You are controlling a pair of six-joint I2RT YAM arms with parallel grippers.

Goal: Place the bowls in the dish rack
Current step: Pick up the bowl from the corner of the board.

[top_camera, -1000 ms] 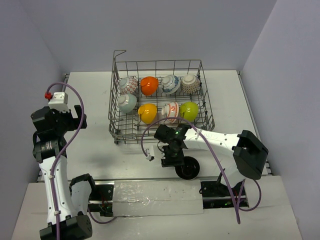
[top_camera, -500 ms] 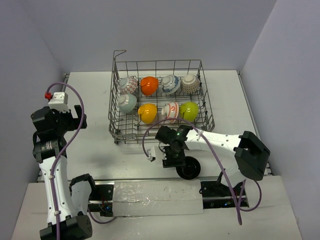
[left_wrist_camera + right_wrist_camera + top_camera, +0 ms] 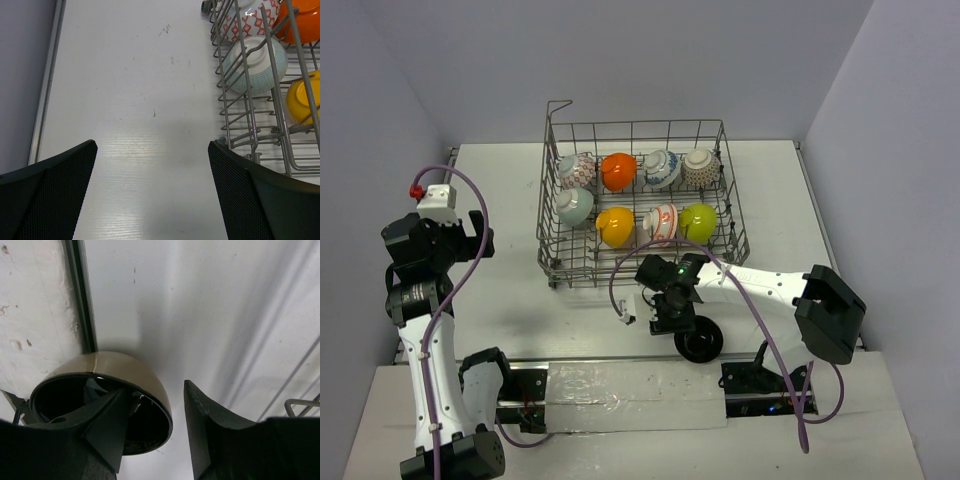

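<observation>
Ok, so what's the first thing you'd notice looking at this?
The bright orange bowl and lime green bowl pop out first, sitting in the grey wire dish rack at the back of the table. Then comes the glossy black bowl, alone on the table near the front, with the right gripper open astride its rim.

White table (image 3: 500, 180) – grey wire dish rack (image 3: 640, 126) standing on its far half, glossy black bowl (image 3: 700, 342) by the near edge, apart from the rack.
</observation>
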